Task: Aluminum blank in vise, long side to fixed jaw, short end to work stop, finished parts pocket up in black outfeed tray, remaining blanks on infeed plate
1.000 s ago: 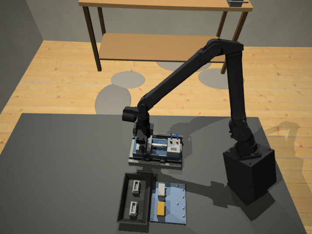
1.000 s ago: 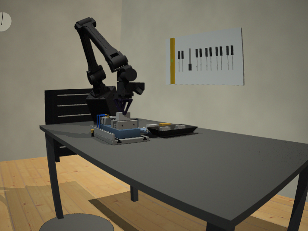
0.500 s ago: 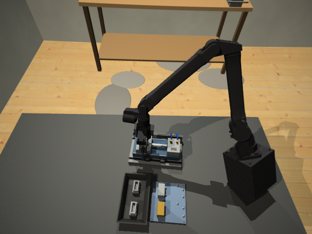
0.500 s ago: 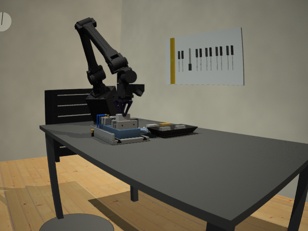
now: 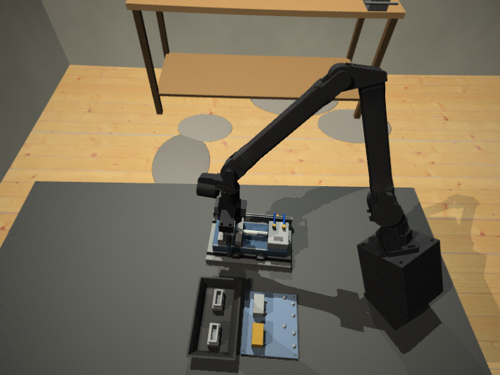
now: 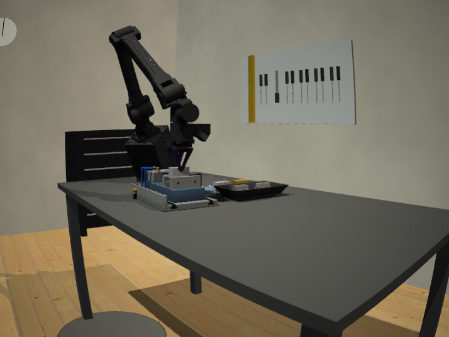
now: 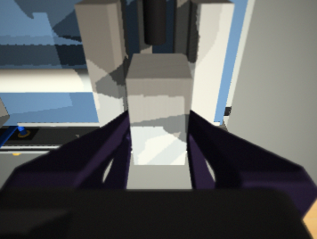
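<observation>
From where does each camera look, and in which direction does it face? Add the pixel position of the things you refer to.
Top: high above the table (image 5: 121, 258) (image 6: 253, 232), facing steeply down on vise and plate; whole arm shows.
Exterior: beyond a table corner, slightly above its top, facing across to the arm's base (image 5: 433, 241) (image 6: 132, 150); whole arm shows.
Wrist: on the arm, facing along the fingers at the gripped gray block (image 7: 159, 107); of the arm, only gripper parts show.
Top and exterior share the outfeed tray (image 5: 194, 322) (image 6: 249, 194).

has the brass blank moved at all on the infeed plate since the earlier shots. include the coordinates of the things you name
No. In the top view, the brass blank (image 5: 257, 334) (image 6: 239, 181) lies in the same spot against the edges of the infeed plate (image 5: 276, 345) (image 6: 210, 189).
</observation>
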Motion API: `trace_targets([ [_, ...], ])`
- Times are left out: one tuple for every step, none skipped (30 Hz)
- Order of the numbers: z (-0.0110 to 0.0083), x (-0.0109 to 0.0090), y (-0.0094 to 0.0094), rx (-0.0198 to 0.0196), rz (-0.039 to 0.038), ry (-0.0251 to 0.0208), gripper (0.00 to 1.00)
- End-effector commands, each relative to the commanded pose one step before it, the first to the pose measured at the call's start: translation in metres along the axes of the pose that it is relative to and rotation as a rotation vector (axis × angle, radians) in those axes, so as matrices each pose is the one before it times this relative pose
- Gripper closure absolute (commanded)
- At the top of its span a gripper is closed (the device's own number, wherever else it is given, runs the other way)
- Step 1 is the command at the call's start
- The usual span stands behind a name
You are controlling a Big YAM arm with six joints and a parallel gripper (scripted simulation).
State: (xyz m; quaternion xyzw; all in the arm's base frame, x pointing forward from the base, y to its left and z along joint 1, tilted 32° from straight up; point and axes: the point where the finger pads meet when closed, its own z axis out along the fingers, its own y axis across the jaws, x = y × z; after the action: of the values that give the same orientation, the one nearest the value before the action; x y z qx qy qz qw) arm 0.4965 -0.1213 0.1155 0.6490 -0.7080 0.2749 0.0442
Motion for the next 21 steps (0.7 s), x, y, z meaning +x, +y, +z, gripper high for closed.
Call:
trace_targets([
  [0.01133, -0.00169, 0.00537, -0.01404, -0.01132, -0.00182, 1.00],
  [0.00000, 0.00000, 0.00000, 0.00000, 0.00000, 0.00000, 1.00],
  [0.00014, -0.00006, -0.00001, 0.00007, 0.00014, -0.00001, 1.00],
  [0.00015, 0.00000, 0.00000, 0.00000, 0.00019, 0.00003, 1.00],
  [0.00016, 0.00005, 0.00002, -0.00004, 0.00022, 0.00005, 1.00],
  [0.00016, 0.00009, 0.00003, -0.00008, 0.00023, 0.00007, 1.00],
  [0.00016, 0.00012, 0.00003, -0.00011, 0.00023, 0.00008, 1.00],
  [0.00016, 0.00014, 0.00004, -0.00013, 0.00024, 0.00009, 1.00],
  [0.00016, 0.00016, 0.00004, -0.00014, 0.00025, 0.00010, 1.00],
  [0.00015, 0.00016, 0.00004, -0.00015, 0.00026, 0.00011, 1.00],
  [0.00014, 0.00017, 0.00004, -0.00015, 0.00027, 0.00011, 1.00],
  [0.00013, 0.00016, 0.00004, -0.00015, 0.00028, 0.00011, 1.00],
  [0.00011, 0.00016, 0.00004, -0.00014, 0.00029, 0.00011, 1.00],
  [0.00010, 0.00014, 0.00004, -0.00013, 0.00028, 0.00010, 1.00],
  [0.00008, 0.00012, 0.00003, -0.00011, 0.00024, 0.00009, 1.00],
  [0.00005, 0.00007, 0.00002, -0.00006, 0.00016, 0.00006, 1.00],
  [0.00002, 0.00001, 0.00000, -0.00001, 0.00005, 0.00001, 1.00],
  [0.00000, 0.00000, 0.00000, 0.00000, 0.00000, 0.00000, 1.00],
  [0.00000, 0.00000, 0.00000, 0.00000, 0.00000, 0.00000, 1.00],
  [-0.00008, -0.00022, -0.00006, 0.00020, -0.00034, -0.00014, 1.00],
  [-0.00009, -0.00024, -0.00006, 0.00022, -0.00038, -0.00016, 1.00],
])
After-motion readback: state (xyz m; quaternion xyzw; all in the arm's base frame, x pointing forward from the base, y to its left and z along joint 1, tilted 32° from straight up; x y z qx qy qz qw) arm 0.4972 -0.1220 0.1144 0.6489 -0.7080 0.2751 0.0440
